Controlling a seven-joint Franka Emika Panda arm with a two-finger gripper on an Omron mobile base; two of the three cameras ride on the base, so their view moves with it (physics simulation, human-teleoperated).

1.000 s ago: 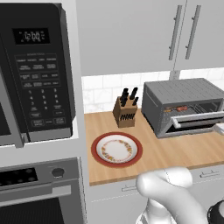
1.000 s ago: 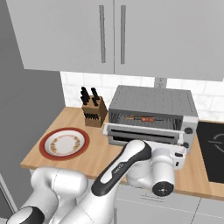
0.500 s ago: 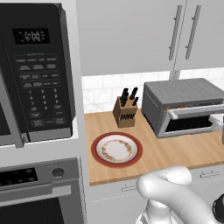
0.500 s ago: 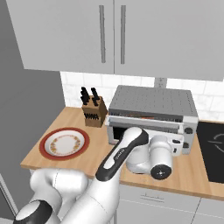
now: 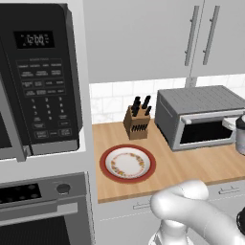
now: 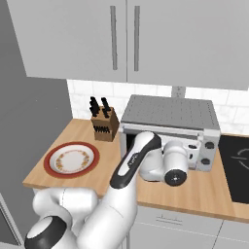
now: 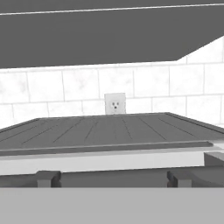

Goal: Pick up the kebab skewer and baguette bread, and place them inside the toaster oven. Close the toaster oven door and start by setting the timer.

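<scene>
Boxy grey toaster oven (image 5: 201, 115) w/ ribbed metal top, dark glass toaster oven door (image 5: 206, 131) upright; claw state unclear.

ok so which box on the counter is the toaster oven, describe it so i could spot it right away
Start at the light wooden counter under the grey wall cabinets. At its back, right of the wooden knife block, sits the grey metal toaster oven with a ribbed top, its dark glass door shut. Unlike the large black microwave with a keypad, it is low, grey and has round knobs.
</scene>
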